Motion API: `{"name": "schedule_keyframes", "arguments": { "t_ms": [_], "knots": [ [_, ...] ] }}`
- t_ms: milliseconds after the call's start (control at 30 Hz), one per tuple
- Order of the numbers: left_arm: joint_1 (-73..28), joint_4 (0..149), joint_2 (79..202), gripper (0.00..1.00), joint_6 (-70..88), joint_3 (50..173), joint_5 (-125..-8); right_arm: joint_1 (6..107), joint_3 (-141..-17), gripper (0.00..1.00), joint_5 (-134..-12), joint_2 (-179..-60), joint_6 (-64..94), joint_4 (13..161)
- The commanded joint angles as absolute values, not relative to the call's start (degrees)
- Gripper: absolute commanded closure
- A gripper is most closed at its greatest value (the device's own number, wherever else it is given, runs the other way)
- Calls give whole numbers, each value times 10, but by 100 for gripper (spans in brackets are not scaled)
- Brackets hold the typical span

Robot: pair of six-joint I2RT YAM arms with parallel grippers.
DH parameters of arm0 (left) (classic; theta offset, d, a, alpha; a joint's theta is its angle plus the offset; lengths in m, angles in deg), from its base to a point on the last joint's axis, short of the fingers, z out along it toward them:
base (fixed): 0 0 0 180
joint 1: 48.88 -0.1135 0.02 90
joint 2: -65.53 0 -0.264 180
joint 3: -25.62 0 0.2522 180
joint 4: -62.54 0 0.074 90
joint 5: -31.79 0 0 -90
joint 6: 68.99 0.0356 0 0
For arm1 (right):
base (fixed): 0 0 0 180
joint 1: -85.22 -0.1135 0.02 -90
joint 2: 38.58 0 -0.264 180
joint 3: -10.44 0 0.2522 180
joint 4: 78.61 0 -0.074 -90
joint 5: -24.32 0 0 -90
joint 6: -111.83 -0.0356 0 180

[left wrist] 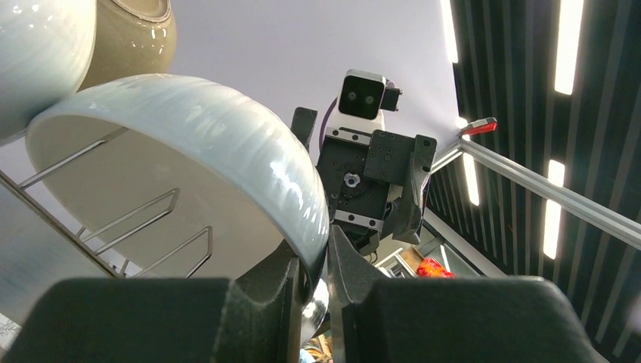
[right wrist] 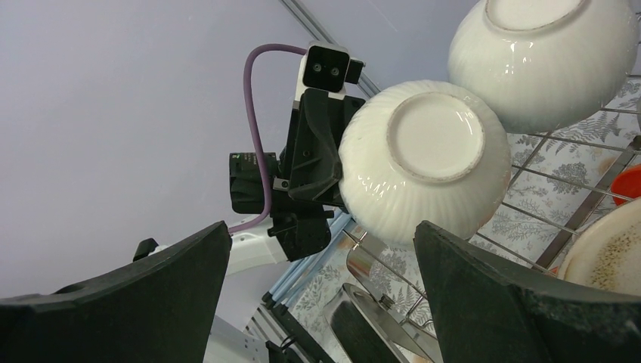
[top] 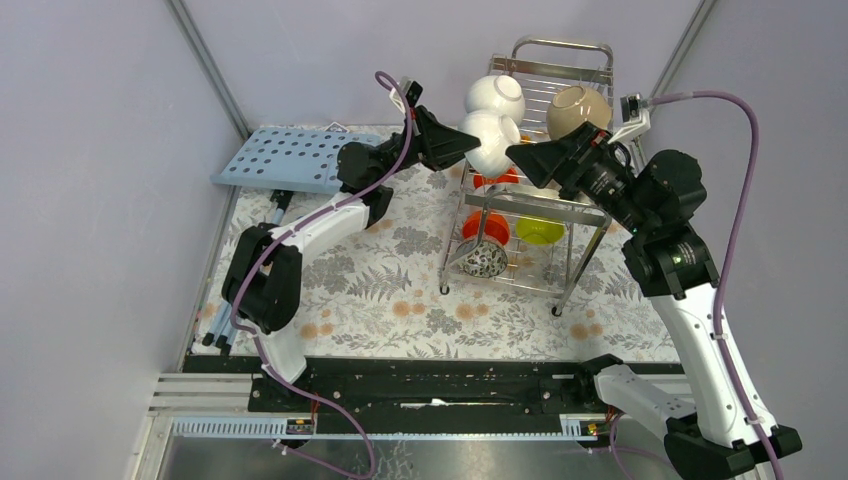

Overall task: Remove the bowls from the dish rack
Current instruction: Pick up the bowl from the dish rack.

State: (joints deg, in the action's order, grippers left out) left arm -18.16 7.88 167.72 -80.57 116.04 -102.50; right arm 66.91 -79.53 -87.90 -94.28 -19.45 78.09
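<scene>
The steel wire dish rack (top: 561,45) stands at the back right of the mat. On its top tier rest two white bowls (top: 495,95) and a cream-beige bowl (top: 578,110). My left gripper (top: 478,143) is shut on the rim of the nearer white ribbed bowl (left wrist: 189,151), one finger inside and one outside. My right gripper (right wrist: 321,231) stands open just right of that same bowl (right wrist: 423,159), not touching it. Lower down sit an orange-red bowl (top: 485,225), a lime-green bowl (top: 540,231) and a speckled bowl (top: 485,260).
A flat light-blue perforated board (top: 300,158) lies at the back left. The rack stands on a floral mat (top: 380,290). Grey walls close in on both sides. Blue rods (top: 215,320) lie along the mat's left edge.
</scene>
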Motion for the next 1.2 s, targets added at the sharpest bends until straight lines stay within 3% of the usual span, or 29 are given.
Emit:
{"name": "schedule_keyframes", "arguments": {
  "t_ms": [0,600,1167],
  "knots": [
    [-185,37,1648,100,-801,1206,-1001,671,-808,1,-896,-930,-193,806],
    [-183,68,1624,100,-791,1261,-1001,672,-875,0,-972,-943,-163,757],
    [-184,236,1504,100,-670,1271,-1016,671,-941,0,-986,-925,-164,709]
  ]
}}
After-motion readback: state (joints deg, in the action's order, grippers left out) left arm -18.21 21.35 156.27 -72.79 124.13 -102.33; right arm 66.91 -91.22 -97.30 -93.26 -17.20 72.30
